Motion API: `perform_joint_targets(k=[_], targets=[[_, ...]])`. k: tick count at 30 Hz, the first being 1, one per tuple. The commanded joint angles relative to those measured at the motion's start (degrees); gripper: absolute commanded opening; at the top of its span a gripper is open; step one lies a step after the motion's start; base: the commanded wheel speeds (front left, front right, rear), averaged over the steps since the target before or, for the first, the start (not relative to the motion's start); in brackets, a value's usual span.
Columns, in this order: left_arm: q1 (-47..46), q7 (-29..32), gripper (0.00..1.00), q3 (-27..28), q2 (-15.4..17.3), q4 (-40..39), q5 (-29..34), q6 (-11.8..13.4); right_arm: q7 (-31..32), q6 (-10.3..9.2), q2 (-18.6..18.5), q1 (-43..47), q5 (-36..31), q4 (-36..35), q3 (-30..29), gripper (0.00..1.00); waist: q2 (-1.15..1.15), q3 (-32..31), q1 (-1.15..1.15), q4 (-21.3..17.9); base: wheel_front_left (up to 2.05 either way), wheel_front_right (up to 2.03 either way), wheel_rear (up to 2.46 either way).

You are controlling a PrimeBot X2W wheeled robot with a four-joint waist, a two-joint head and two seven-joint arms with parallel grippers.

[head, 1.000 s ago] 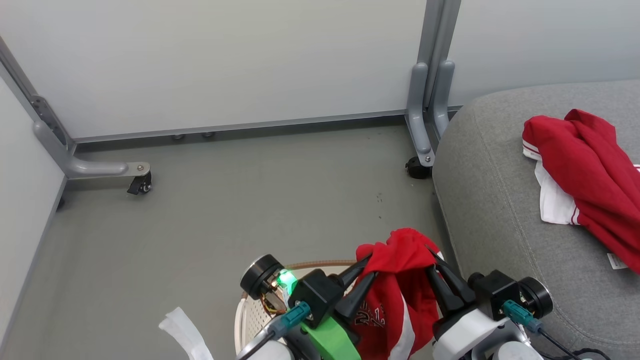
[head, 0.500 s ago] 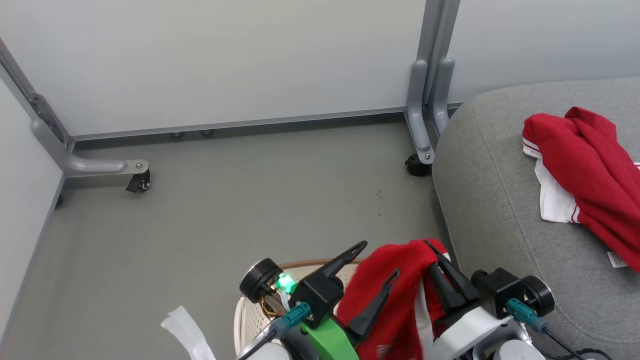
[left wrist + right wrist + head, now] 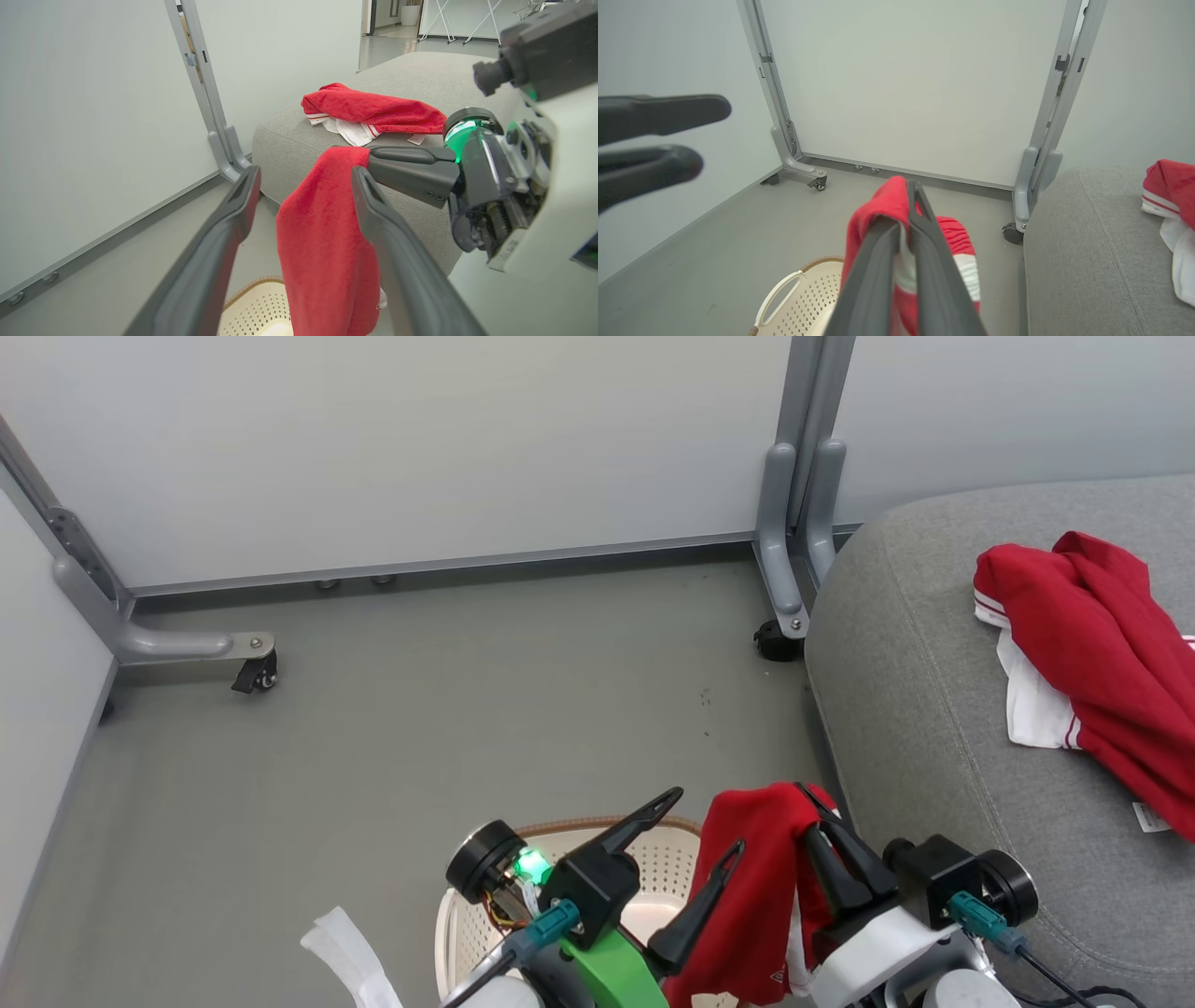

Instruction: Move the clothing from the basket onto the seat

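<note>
One red garment (image 3: 761, 887) hangs limp just above the basket (image 3: 597, 826), pinched at its top fold by the clenched right gripper (image 3: 810, 803). The left gripper (image 3: 707, 819) beside it stands spread and empty, and another garment (image 3: 1102, 653) lies on the seat (image 3: 915, 728), right of the basket. The cloth seems light, soft and floppy, so a bunched fold should hold better than a loose edge.

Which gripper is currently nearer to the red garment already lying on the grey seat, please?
Right. The right gripper, shut on the hanging red garment, sits beside the seat edge, short of the laid garment; the open left gripper is farther away, over the basket.
</note>
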Motion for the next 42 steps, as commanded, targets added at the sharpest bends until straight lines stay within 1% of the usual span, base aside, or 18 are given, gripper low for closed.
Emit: perform_joint_targets(k=[1, 7, 11, 20, 27, 31, 33, 37, 42], targets=[[-0.7, -0.3, 1.0, 0.0, 0.5, 0.0, -0.5, 0.3, -0.2, -0.06, -0.1, 0.0, 0.2, -0.2, -0.2, 0.0, 0.0, 0.1, 0.0, 0.0, 0.0, 0.0, 0.0], [-0.7, -0.7, 1.0, 0.2, 0.8, 0.2, -0.4, 0.9, -0.2, -0.06, -0.1, -0.3, 0.2, -0.8, -0.6, 0.0, 0.0, 0.6, 0.0, -0.7, 0.0, 0.0, 0.0], [-0.5, -1.4, 1.0, 0.8, 1.1, -0.1, -0.6, 1.8, -0.2, -0.06, 0.1, -0.9, 0.1, -2.3, -1.4, 0.0, 0.0, 1.8, 0.0, -2.9, 0.0, 0.0, 0.0], [-2.0, -3.0, 1.0, 2.5, 2.5, -0.7, -0.5, 2.9, -0.2, -0.07, -0.5, -1.7, -1.1, -7.9, -4.1, 0.0, 0.0, 6.5, 0.0, -10.9, 0.0, 0.0, 0.0], [-4.9, -3.5, 1.0, 3.1, 3.0, -0.6, 0.3, 2.5, -0.2, -0.06, -0.6, -2.6, -2.3, -12.4, -8.2, 0.0, 0.0, 11.2, 0.0, -16.6, 0.0, 0.0, 0.0], [-6.2, -3.5, 1.0, 3.0, 3.1, -0.4, 0.4, 2.1, -0.2, -0.07, -0.7, -3.5, -2.5, -13.7, -10.0, 0.0, 0.0, 13.5, 0.0, -18.8, 0.0, 0.0, 0.0], [-6.8, -3.4, 1.0, 2.6, 2.9, -0.5, 0.4, 1.8, -0.2, -0.07, -1.1, -4.9, -2.8, -13.1, -10.9, 0.0, 0.0, 14.7, 0.0, -19.5, 0.0, 0.0, 0.0], [-8.0, -3.3, 1.0, 2.1, 2.9, -0.2, 0.8, 1.3, -0.2, -0.07, -0.8, -9.6, -1.6, -11.5, -13.7, 0.0, 0.0, 17.2, 0.0, -19.8, 0.0, 0.0, 0.0], [-10.2, -2.8, 1.0, 1.1, 2.6, -0.4, 1.5, 0.6, -0.2, -0.07, -3.7, -19.9, -1.1, -10.8, -17.4, 0.0, 0.0, 21.8, 0.0, -18.3, 0.0, 0.0, 0.0]])
